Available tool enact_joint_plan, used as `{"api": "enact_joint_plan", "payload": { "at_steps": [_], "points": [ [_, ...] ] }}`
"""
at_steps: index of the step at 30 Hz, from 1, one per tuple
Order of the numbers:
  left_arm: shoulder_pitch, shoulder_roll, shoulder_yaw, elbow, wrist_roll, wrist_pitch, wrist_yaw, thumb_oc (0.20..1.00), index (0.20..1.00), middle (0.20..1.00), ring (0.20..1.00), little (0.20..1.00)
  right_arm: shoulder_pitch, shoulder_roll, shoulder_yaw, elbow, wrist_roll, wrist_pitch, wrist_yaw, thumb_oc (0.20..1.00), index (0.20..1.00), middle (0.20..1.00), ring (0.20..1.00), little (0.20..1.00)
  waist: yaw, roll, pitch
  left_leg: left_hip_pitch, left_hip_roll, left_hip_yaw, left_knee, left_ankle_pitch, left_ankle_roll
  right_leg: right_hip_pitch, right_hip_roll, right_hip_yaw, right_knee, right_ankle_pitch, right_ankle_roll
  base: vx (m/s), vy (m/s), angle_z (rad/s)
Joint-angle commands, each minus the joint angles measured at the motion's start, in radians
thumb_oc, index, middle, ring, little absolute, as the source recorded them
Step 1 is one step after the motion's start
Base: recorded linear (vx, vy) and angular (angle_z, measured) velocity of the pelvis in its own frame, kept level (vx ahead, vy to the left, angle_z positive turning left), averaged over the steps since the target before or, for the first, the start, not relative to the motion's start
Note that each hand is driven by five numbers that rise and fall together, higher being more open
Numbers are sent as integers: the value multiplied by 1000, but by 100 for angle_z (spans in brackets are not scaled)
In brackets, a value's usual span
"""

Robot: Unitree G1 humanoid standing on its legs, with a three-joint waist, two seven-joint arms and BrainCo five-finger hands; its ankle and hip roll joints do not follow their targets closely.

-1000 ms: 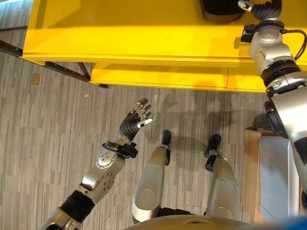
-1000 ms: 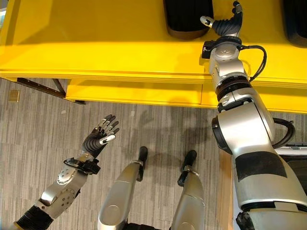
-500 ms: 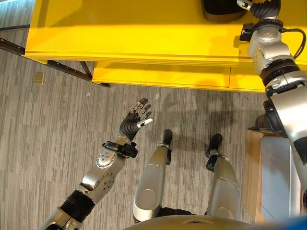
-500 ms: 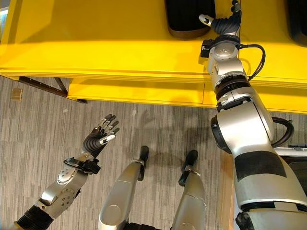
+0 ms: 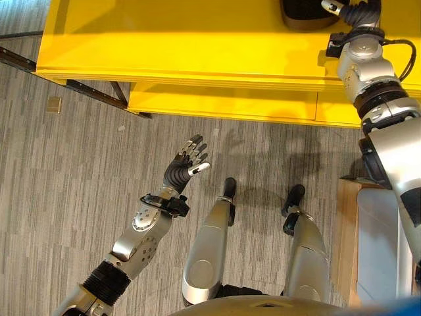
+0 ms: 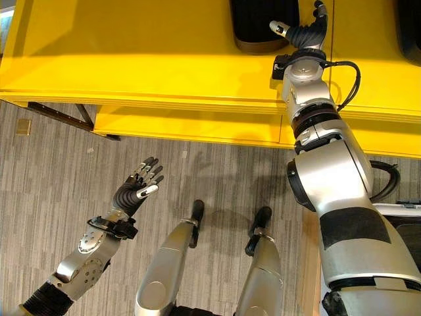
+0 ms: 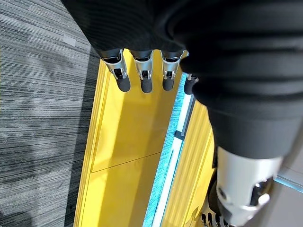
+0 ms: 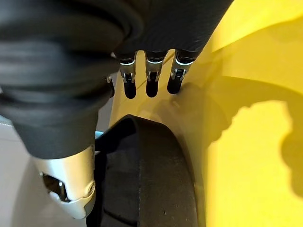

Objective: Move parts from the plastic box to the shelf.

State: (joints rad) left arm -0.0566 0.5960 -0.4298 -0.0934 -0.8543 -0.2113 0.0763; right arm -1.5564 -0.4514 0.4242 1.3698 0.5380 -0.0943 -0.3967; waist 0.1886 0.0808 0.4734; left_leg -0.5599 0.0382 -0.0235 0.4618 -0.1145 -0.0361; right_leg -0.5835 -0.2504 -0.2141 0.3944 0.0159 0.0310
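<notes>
Right hand (image 6: 304, 31) reaches over the yellow shelf (image 6: 145, 52), fingers straight and spread, holding nothing. A black part (image 6: 263, 23) lies on the shelf just beside its thumb; the right wrist view shows that dark rounded part (image 8: 147, 179) right under the fingertips (image 8: 151, 85), apparently not gripped. Left hand (image 5: 187, 161) hangs over the grey floor (image 5: 66, 184) well short of the shelf, fingers relaxed and apart, empty. Judgement: this looks like the reaching step, right hand closing in on the part already on the shelf. Next move likely calls for bringing the right hand against the part to nudge it left, then turning toward the box for another.
</notes>
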Motion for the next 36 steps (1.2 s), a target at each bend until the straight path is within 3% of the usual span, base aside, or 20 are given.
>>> {"api": "enact_joint_plan", "payload": {
  "at_steps": [1,2,3,5,7,8,9,10,11,15,21,22,36],
  "points": [
    [15,37,-5,-131,-18,-63,10,1000,1000,1000,1000,1000,-52,21,10,-40,24,-30,23,1000,1000,1000,1000,1000,46,-15,9,-9,31,-64,11,27,-25,37,-46,66,169,-84,66,94,-2,0],
    [15,37,-4,-131,-18,-64,12,1000,1000,1000,1000,1000,-50,28,8,-41,25,-30,25,1000,1000,1000,1000,1000,46,-17,5,2,33,-66,19,-4,-29,45,-44,70,181,-113,74,0,0,0],
    [15,40,-2,-132,-20,-65,12,1000,1000,1000,1000,1000,-51,37,9,-42,28,-31,26,1000,1000,1000,1000,1000,46,-17,10,-8,32,-64,12,26,-25,37,-46,65,170,-85,66,4,7,4],
    [16,40,-1,-130,-19,-65,13,1000,1000,1000,1000,1000,-48,49,7,-42,31,-31,28,1000,1000,1000,1000,1000,45,-19,7,1,33,-68,21,-5,-29,47,-44,71,182,-114,73,2,1,2],
    [16,41,1,-131,-20,-65,13,1000,1000,1000,1000,1000,-48,52,7,-42,31,-32,30,1000,1000,1000,1000,1000,44,-19,11,-9,31,-64,14,26,-25,39,-46,68,172,-86,65,3,11,4],
    [19,42,0,-130,-21,-66,13,1000,1000,1000,1000,1000,-48,57,10,-41,30,-31,29,1000,1000,1000,1000,1000,45,-20,8,2,33,-67,19,-5,-29,47,-44,72,183,-114,72,4,13,4],
    [21,43,2,-135,-23,-66,14,1000,1000,1000,1000,1000,-47,62,10,-40,30,-32,28,1000,1000,1000,1000,1000,45,-20,12,-9,31,-64,15,25,-25,39,-45,69,171,-87,64,96,-1,0],
    [23,44,3,-135,-24,-68,14,1000,1000,1000,1000,1000,-46,71,6,-39,31,-31,29,1000,1000,1000,1000,1000,45,-21,9,3,32,-67,21,-7,-28,48,-43,73,182,-115,72,-88,32,1],
    [22,44,3,-136,-24,-68,14,1000,1000,1000,1000,1000,-46,71,6,-39,31,-31,29,1000,1000,1000,1000,1000,45,-20,13,-8,30,-63,17,22,-24,40,-45,69,173,-88,64,0,0,0],
    [25,45,5,-134,-26,-68,15,1000,1000,1000,1000,1000,-41,89,7,-43,31,-33,30,1000,1000,1000,1000,1000,42,-23,14,-9,31,-64,20,23,-25,39,-44,70,175,-89,63,-22,7,-1],
    [29,45,4,-138,-27,-70,16,1000,1000,1000,1000,1000,-31,108,-8,-40,38,-32,27,1000,1000,1000,1000,1000,44,-25,15,-10,32,-65,25,18,-24,40,-43,69,179,-92,63,14,-2,0],
    [30,44,5,-138,-28,-72,17,1000,1000,1000,1000,1000,-28,113,-12,-39,40,-32,28,1000,1000,1000,1000,1000,45,-26,10,0,33,-68,31,-11,-28,49,-41,73,188,-119,70,84,-17,0],
    [31,49,4,-143,-30,-75,19,1000,1000,1000,1000,1000,-30,131,-31,-30,46,-33,22,1000,1000,1000,1000,1000,52,-26,15,-5,29,-72,43,-14,-24,47,-44,75,195,-119,71,6,-1,0]
  ]
}}
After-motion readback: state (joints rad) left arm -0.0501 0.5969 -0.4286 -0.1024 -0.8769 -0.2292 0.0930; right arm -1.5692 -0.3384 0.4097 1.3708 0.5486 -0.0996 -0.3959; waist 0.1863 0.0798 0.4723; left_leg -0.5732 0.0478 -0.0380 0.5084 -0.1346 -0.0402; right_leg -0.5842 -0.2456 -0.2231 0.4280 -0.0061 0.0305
